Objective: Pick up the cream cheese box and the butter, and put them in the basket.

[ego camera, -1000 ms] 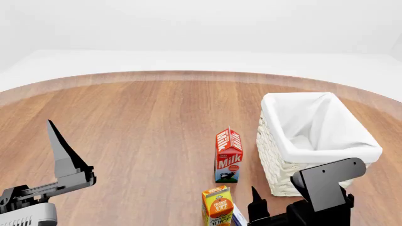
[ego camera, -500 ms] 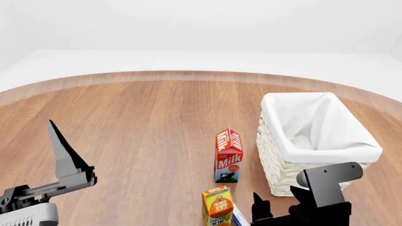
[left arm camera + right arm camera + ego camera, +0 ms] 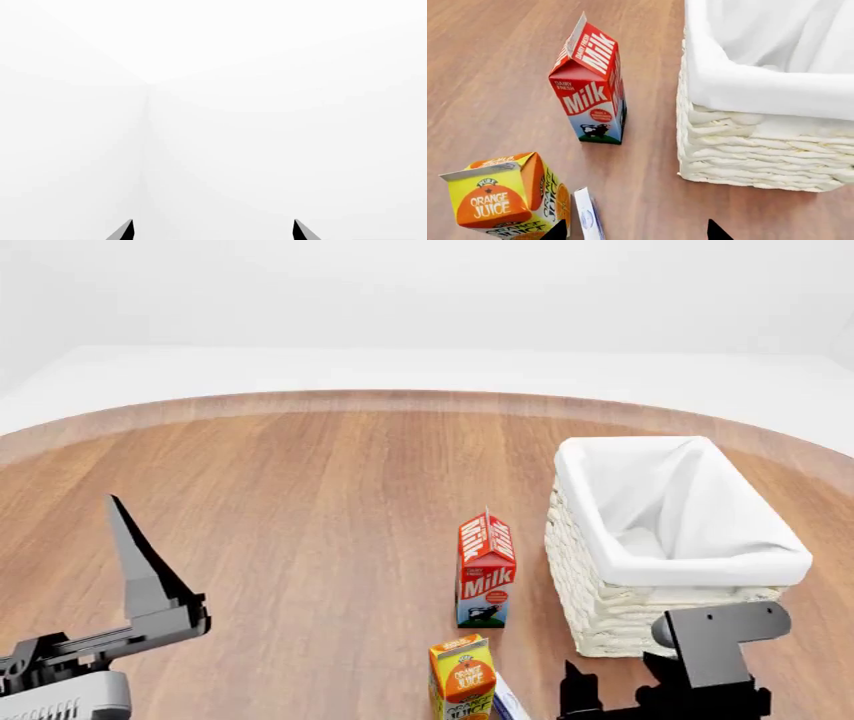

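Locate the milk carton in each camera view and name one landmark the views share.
Head view: the milk carton stands right of centre, just left of the basket.
Right wrist view: it stands upright beside the basket's woven wall.
Left wrist view: not in it.
Shared landmark: the orange juice carton.

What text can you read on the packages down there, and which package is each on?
"Milk" in white, on the front and side of the red milk carton; "DAIRY FRESH" above it is only just legible.
"ORANGE JUICE" on the orange juice carton.
Small red badge on the milk carton: too small to read.
Thin blue and white box beside the juice: print unreadable.
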Motion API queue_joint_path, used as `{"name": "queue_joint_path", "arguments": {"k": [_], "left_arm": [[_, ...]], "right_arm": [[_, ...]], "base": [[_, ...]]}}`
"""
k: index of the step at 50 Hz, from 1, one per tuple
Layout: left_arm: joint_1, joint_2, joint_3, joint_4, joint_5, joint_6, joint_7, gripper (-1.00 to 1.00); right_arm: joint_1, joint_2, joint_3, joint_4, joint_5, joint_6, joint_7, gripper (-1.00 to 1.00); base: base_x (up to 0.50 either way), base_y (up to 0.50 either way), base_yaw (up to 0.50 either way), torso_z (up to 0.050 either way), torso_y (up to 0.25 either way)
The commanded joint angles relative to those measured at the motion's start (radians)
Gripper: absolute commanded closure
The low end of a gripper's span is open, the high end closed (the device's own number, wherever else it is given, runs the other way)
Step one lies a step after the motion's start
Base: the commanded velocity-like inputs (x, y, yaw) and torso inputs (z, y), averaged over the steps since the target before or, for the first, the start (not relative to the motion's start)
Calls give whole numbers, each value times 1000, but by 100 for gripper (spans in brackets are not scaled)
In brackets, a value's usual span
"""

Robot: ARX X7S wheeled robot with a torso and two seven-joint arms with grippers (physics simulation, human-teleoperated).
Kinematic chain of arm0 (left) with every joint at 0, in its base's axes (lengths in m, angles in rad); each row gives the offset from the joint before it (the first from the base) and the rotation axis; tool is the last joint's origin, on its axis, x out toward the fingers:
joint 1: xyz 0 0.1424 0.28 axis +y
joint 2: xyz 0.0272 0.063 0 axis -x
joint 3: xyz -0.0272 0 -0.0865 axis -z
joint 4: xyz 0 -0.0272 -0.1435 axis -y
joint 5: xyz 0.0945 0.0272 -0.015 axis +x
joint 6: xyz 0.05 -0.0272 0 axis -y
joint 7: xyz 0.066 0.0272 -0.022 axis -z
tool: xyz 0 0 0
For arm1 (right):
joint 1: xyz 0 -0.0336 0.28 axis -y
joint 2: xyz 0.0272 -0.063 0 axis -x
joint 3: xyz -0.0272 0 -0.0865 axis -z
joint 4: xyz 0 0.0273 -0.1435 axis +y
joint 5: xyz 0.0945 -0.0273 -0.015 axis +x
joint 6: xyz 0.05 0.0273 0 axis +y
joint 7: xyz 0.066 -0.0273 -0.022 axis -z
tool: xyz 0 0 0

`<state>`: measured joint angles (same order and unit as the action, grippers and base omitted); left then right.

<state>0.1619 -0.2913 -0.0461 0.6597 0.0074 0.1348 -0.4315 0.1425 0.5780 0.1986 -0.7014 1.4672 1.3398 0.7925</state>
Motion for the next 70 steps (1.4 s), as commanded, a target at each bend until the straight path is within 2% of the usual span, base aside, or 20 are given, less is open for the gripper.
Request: {"name": "queue_joint_path", "arguments": {"k": [1, 11, 46, 70], "left_arm": [[-1, -4, 6, -5, 2, 2, -4, -100], [-1, -7, 10, -8, 4, 3, -7, -100], [-8, -16, 31, -32, 5, 12, -17, -100], [-6, -22, 39, -37, 7, 14, -26, -100]], "right_arm": [[-36, 11, -17, 25, -86, -23, -58, -100], [-63, 19, -55, 62, -191, -66, -121, -100], [-30, 90, -261, 104, -341, -108, -271, -100], [0, 62, -405, 162, -443, -142, -322, -100]], "base": [[0, 0, 0, 0, 0], [0, 0, 0, 0, 0], [0, 0, 0, 0, 0], [0, 0, 0, 0, 0]]}}
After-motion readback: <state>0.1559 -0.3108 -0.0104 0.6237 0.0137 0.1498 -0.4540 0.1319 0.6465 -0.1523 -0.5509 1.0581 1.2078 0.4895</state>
